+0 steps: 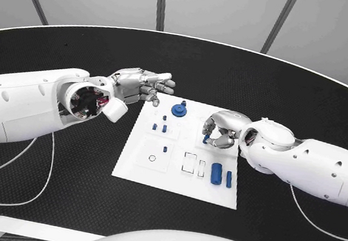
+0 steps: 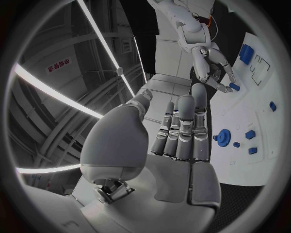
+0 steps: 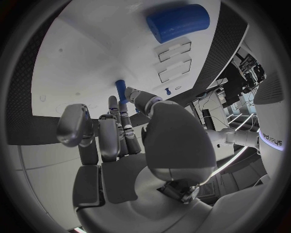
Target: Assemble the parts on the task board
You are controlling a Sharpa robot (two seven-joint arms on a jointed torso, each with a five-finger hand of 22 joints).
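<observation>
Task board (image 1: 136, 167): laid flat at the middle of the black tabletop (image 1: 301, 96), between the two arms.
Blue peg (image 1: 205, 139): stood on the board's right part, pinched by the right hand's fingertips (image 3: 130, 92).
Blue cylinder (image 1: 216, 173): laid near the board's near right corner, a slimmer blue bar (image 1: 229, 178) just beside it.
Blue gear (image 1: 179, 110): seated near the board's far edge, small blue blocks (image 1: 164, 128) close by.
Right hand (image 1: 222, 129): held over the board's right side, closed on the peg.
Left hand (image 1: 141, 85): held above the board's far left corner, fingers apart, nothing gripped.
</observation>
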